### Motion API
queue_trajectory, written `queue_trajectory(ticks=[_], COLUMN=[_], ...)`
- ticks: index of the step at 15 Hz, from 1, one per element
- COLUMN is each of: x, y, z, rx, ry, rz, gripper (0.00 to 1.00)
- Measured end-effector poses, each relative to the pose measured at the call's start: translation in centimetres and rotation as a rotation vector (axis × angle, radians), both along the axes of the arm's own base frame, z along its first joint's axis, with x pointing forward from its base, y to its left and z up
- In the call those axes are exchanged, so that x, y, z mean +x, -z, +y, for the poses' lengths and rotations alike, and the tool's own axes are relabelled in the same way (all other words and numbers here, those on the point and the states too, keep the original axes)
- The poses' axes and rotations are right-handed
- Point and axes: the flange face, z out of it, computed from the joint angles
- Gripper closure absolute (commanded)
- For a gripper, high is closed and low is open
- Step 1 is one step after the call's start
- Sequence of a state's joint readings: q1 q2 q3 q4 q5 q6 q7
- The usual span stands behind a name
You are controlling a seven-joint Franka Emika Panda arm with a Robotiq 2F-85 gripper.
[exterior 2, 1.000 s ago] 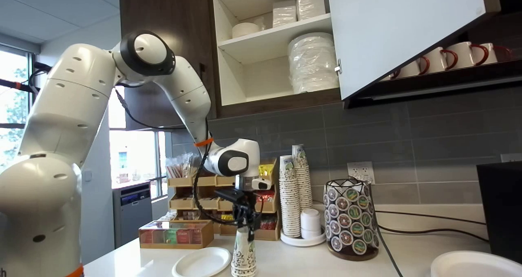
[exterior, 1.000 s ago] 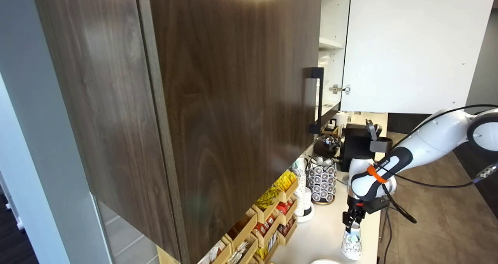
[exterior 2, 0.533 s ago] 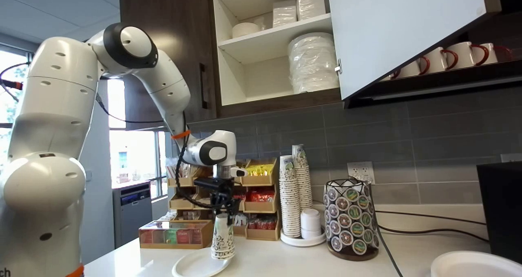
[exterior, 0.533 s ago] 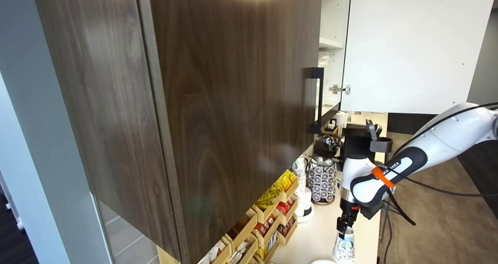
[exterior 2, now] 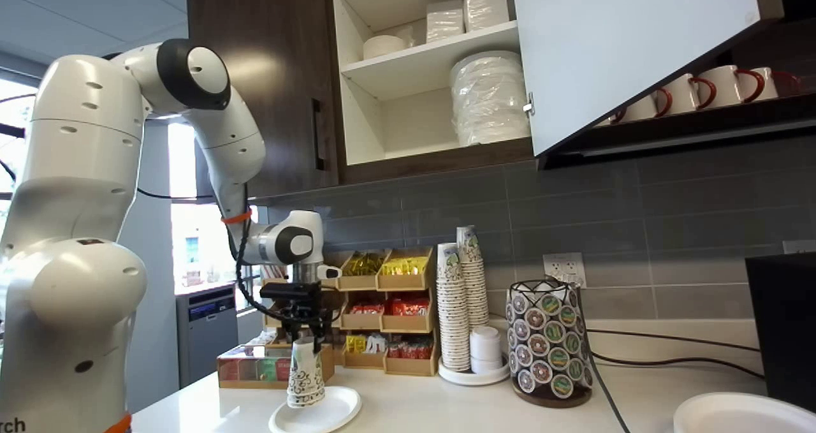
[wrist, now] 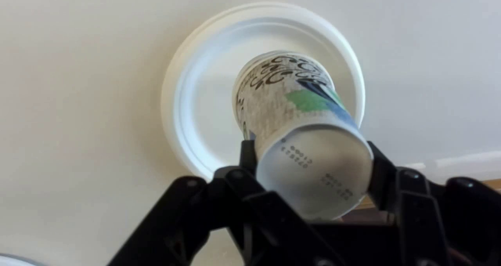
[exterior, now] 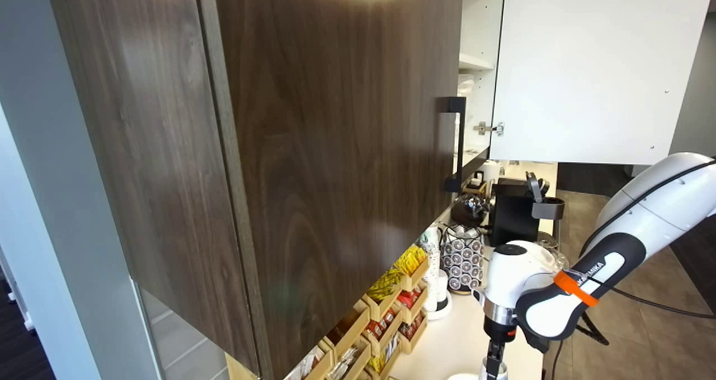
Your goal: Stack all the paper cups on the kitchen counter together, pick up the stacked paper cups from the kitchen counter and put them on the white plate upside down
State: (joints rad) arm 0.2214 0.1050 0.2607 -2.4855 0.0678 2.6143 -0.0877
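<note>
Grey wall tiles (exterior 2: 586,229) and an open cupboard (exterior 2: 358,114) back a pale counter (exterior 2: 433,407). Over it the claw (wrist: 313,164) stands narrowed on the stack of paper cups (wrist: 287,101), holding it from both sides near the narrow base. The stack's long axis runs close to upright, mouth down, over the white plate (wrist: 195,101). In the wrist view the plate's middle lies toward eleven o'clock from the claw; the coming move turns on this, likely a straight lowering with a slight shift to centre the rim. From these angles neither the number of nested cups nor whether the lowest rim touches the plate can be told.

The count: one arm (exterior 2: 70,203), so no other is nearer; one held stack; one plate below it. Toward three o'clock from the claw, in an exterior view, stand two tall cup columns (exterior 2: 452,318), one pod holder (exterior 2: 549,350) and, cut by the view's edge, another plate (exterior 2: 733,414).
</note>
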Motion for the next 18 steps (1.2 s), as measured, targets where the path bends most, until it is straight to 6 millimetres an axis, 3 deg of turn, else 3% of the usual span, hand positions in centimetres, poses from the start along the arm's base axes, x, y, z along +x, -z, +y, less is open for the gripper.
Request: queue_trajectory(ticks=[4, 12, 13, 14, 18], x=[-1.2, -0.8, -0.7, -0.6, -0.2], y=[0.9, 4.3, 4.5, 4.7, 4.9], z=[2.2, 1.8, 1.7, 1.6, 1.4], rx=[0.011, 0.005, 0.003, 0.001, 0.006], ry=[-0.109, -0.175, -0.176, -0.178, -0.163], rz=[-0.045, -0.051, -0.049, -0.048, -0.043], gripper=[0.59, 0.59, 0.55, 0.1, 0.0])
